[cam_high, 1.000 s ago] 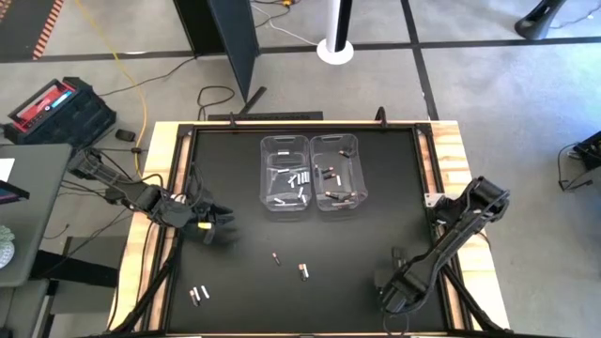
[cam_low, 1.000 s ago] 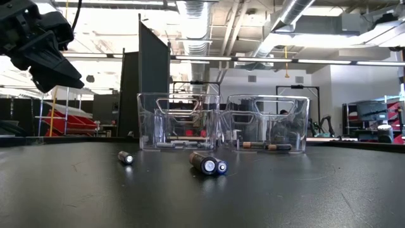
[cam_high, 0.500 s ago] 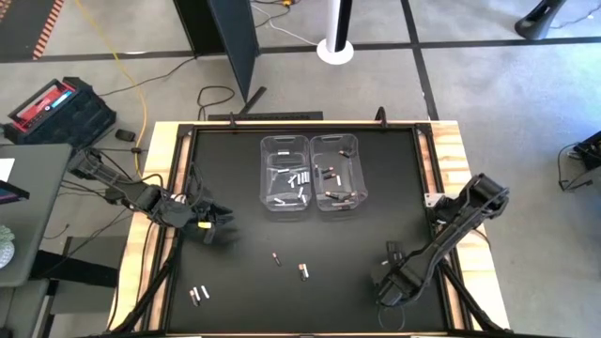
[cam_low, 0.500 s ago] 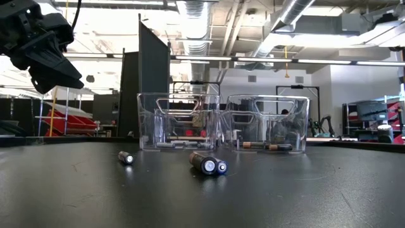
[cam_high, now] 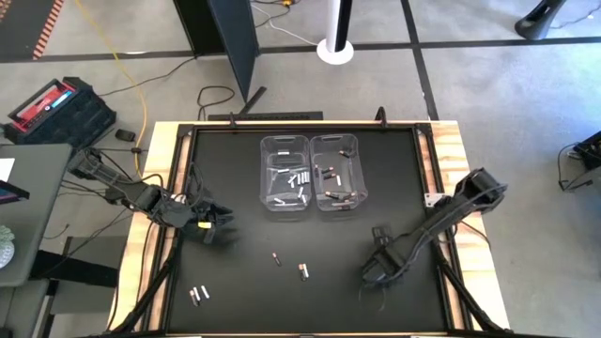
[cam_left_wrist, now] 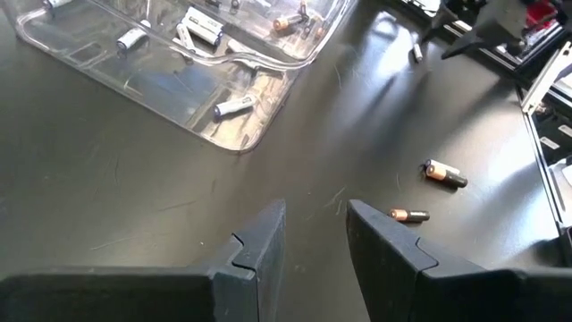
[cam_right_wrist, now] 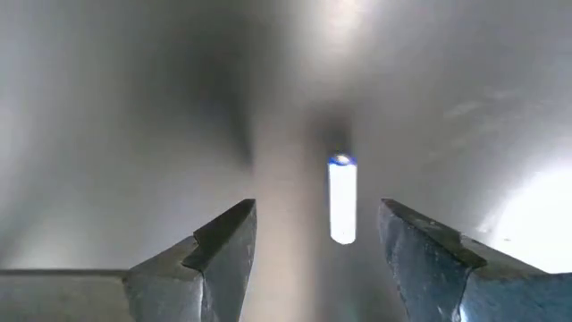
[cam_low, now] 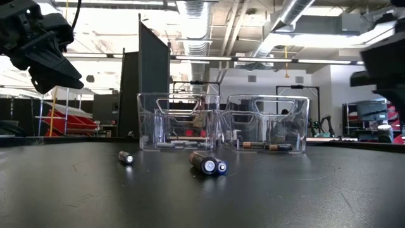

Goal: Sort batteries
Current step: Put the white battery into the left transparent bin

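Right gripper (cam_right_wrist: 313, 246) low over table, jaws wide apart, silvery battery (cam_right_wrist: 341, 200) just ahead between them, nearer one finger. Off-centre closing could roll it away. Left gripper (cam_left_wrist: 315, 234) empty, jaws part-open.

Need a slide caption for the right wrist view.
Right tool open low over the table, a silvery-white battery lying ahead between its fingers.

The table top (cam_high: 235, 178) is showing a black, matt surface with fine scuffs, while its border (cam_high: 161, 141) is looking like pale bare wood. The two bins (cam_low: 221, 120) are appearing as clear, glossy plastic, catching reflections. The batteries (cam_left_wrist: 444, 173) are glinting with smooth metal ends and shiny copper-and-dark or silvery-white casings, and the left gripper (cam_left_wrist: 315, 241) fingers are showing dull dark plastic.
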{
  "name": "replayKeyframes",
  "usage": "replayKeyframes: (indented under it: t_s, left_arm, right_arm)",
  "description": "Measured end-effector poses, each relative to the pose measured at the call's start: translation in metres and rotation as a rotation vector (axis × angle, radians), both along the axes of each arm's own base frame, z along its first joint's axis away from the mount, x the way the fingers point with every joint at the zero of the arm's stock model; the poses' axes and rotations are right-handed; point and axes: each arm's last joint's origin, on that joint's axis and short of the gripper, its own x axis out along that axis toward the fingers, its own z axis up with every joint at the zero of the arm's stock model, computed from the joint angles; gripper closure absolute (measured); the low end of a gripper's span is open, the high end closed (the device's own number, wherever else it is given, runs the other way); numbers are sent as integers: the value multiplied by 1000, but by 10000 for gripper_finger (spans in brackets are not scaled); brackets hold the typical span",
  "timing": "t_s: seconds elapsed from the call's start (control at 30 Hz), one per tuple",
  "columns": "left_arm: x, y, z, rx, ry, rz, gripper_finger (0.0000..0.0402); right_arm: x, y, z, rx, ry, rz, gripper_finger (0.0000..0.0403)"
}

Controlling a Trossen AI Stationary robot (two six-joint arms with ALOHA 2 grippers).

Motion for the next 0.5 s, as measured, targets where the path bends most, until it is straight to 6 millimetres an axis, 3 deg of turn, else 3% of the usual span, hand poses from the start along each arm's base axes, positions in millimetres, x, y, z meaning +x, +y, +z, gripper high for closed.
replayKeyframes:
  t_s: [0.23,0.5]
  left_arm:
    - [0,0,0,33,10,-16,284]
    - [0,0,0,63,12,-20,284]
  right_arm:
    - [-15,-43,-8,59,-36,-51,148]
    - [2,-73,-18,197,-93,-51,148]
